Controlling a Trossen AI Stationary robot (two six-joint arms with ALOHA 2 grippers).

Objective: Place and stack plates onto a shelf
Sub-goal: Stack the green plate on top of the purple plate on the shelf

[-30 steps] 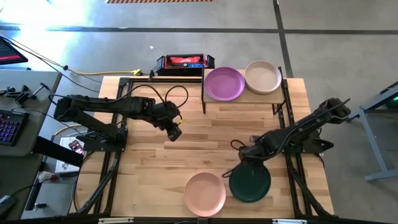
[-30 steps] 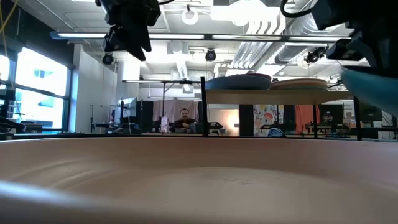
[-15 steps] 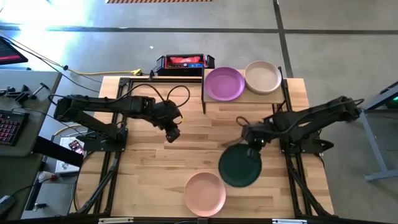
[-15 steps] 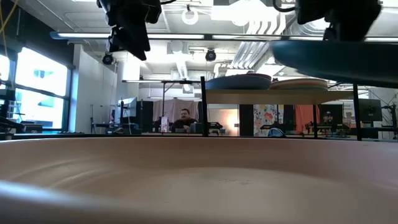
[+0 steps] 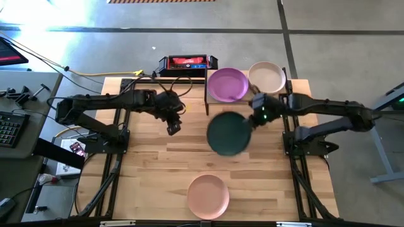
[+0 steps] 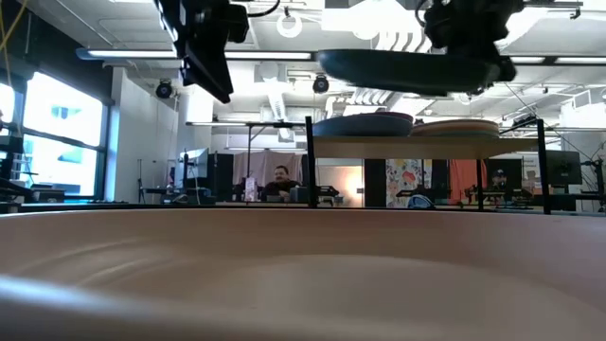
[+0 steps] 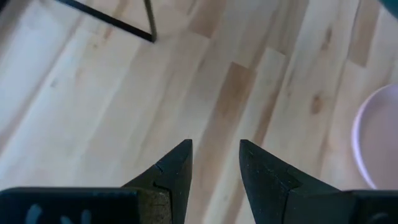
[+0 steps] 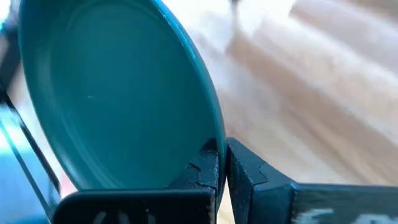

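Note:
My right gripper (image 5: 251, 120) is shut on the dark teal plate (image 5: 228, 133), which hangs in the air in front of the shelf (image 5: 212, 103) and shows above shelf height in the low view (image 6: 412, 71). A purple plate (image 5: 227, 85) and a beige plate (image 5: 266, 77) rest flat side by side on the shelf board. A pink plate (image 5: 208, 195) lies flat on the table near its near edge. My left gripper (image 5: 173, 126) hovers open over the table's left half, touching nothing. My right gripper pinches the teal plate's rim (image 8: 214, 143) between its two fingers, one on the inner face and one under it. The fingers come in steeply downward from the table's right. The plate is lifted clear, nearly level, and reaches from the fingers toward the table's left.
A red-and-black box (image 5: 187, 63) sits at the far edge, left of the shelf. The shelf's black leg (image 7: 149, 18) shows in the left wrist view. Bare wood lies between the shelf and the pink plate.
My right gripper has carried the teal plate from low over the table's near right part, up and toward the far edge and the left, to just in front of the shelf. My left gripper has drifted slightly toward the far edge.

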